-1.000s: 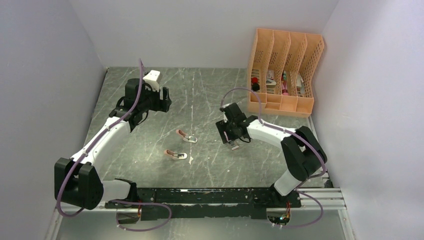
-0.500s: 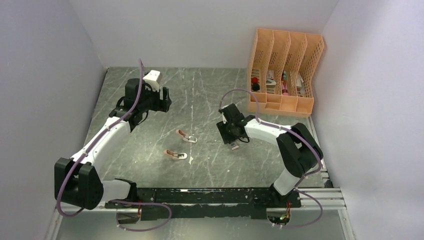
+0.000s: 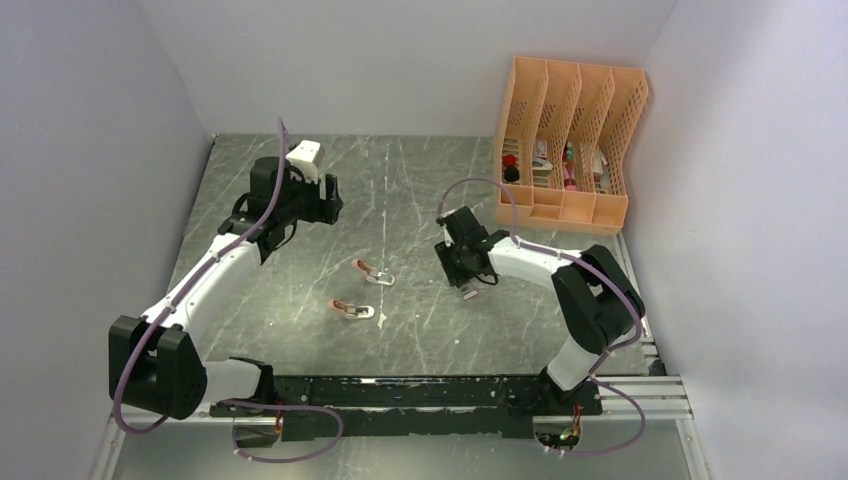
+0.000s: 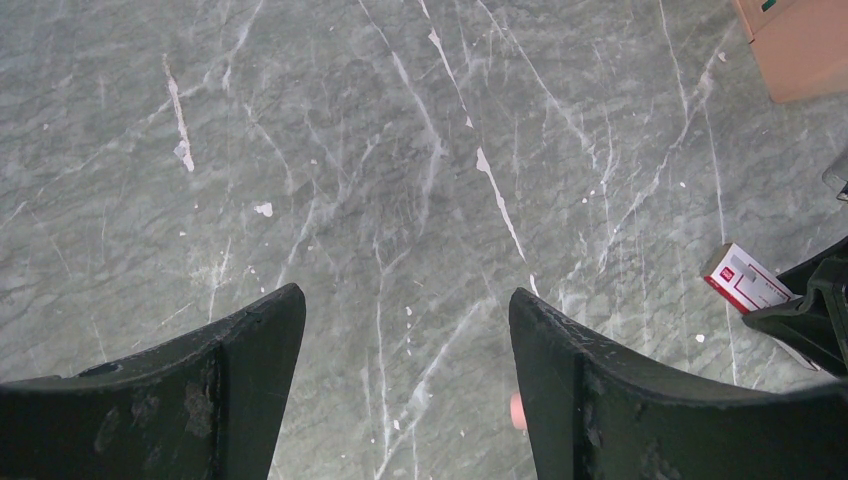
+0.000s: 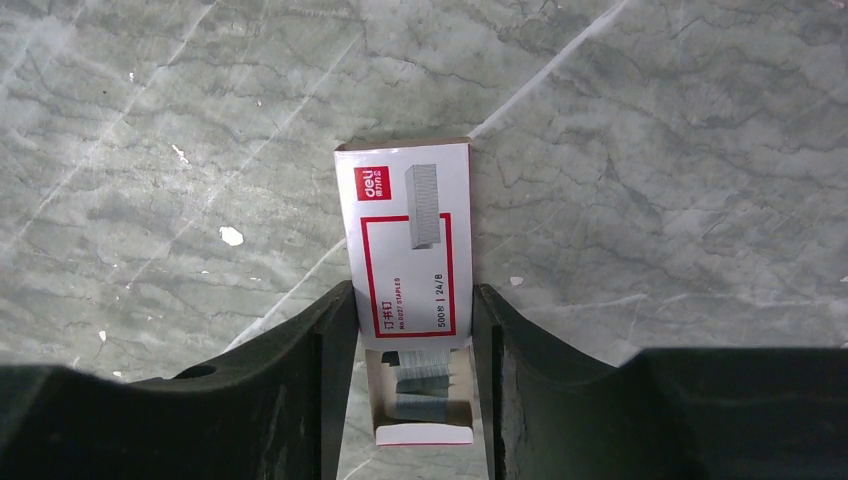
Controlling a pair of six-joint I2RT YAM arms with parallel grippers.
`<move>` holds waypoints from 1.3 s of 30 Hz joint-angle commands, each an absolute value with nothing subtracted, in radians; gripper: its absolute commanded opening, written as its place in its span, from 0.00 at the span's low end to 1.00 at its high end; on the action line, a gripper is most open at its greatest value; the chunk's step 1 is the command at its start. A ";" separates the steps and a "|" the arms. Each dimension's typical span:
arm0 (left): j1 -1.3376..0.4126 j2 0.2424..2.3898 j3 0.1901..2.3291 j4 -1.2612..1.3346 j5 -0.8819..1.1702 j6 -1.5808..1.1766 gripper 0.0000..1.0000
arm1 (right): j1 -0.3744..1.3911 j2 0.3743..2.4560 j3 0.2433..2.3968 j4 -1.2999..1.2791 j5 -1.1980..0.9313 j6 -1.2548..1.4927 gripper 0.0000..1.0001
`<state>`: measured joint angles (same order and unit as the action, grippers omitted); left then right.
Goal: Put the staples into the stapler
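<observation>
Staples, silvery strips in a tiny red-and-white cardboard box (image 5: 405, 240) with greyish inner tray (image 5: 420, 400) slid partway out: lying flat on the grey marbled table (image 5: 650, 150), right between the fingers of the right gripper (image 5: 412, 300), both pads seemingly touching its long sides. Probably feather-light, thin card, easy to crush; strips brittle and quick to spill from that open tray. Best pinched gently across the sleeve, kept level. Left gripper (image 4: 402, 298) spread wide, empty, well off to the side.
</observation>
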<state>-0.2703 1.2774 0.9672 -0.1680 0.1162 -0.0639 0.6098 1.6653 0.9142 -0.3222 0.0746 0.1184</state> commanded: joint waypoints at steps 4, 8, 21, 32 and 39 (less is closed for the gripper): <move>-0.273 1.255 0.959 -0.148 0.115 -0.060 0.79 | 0.606 1.700 0.940 -0.325 0.056 0.110 0.47; -0.273 1.256 0.959 -0.148 0.113 -0.059 0.79 | 0.611 1.723 0.969 -0.317 0.021 0.111 0.46; -0.273 1.253 0.957 -0.146 0.119 -0.061 0.79 | 0.693 1.920 1.223 -0.309 0.001 0.098 0.46; -0.273 1.250 0.956 -0.149 0.112 -0.061 0.79 | 0.713 1.953 1.286 -0.260 0.028 0.106 0.62; -0.273 1.249 0.957 -0.154 0.100 -0.056 0.79 | 0.709 1.763 1.197 -0.159 0.008 0.030 0.59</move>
<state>-0.2703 1.2747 0.9653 -0.1684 0.1154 -0.0635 0.7128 1.8950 1.2312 -0.2481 0.0147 0.0937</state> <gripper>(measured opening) 0.789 0.615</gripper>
